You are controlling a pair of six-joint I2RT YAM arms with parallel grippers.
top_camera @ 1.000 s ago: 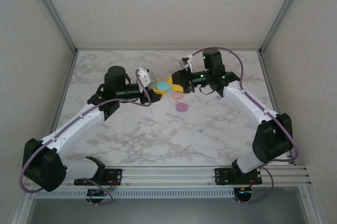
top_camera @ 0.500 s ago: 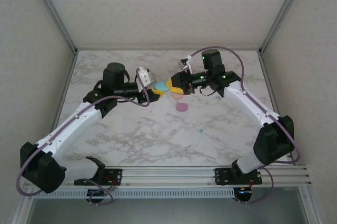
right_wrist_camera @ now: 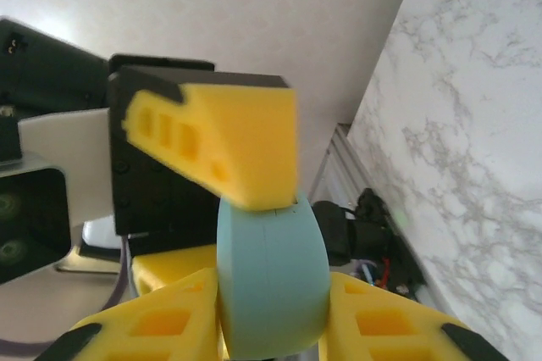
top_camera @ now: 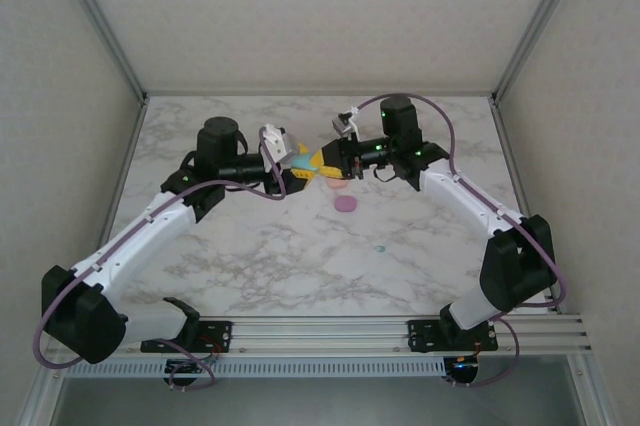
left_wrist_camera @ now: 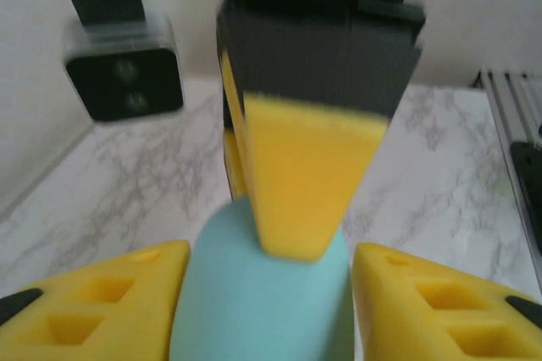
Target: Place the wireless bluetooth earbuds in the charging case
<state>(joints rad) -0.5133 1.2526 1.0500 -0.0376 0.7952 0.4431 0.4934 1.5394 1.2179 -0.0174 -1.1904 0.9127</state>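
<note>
Earbud (top_camera: 379,248), a teal speck too small to detail, lies on the table (top_camera: 250,246) at 5 o'clock from the grippers. Arms meet mid-air: the right gripper (top_camera: 321,164) clamps the teal case (top_camera: 300,159) from 3 o'clock. The left gripper (top_camera: 295,171) flanks it from 9 o'clock, and I cannot tell whether it grips.

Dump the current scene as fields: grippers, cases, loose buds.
left gripper: fingers flank the teal case; grip or release unclear
right gripper: shut on the same teal case, from the opposite side
teal case: between both grippers, mid-table toward the rear
pink case: on the table, beside the grippers
purple case: on the table, just nearer the bases than the pink case
teal earbud: loose on the table, nearer still, held by nothing
</note>
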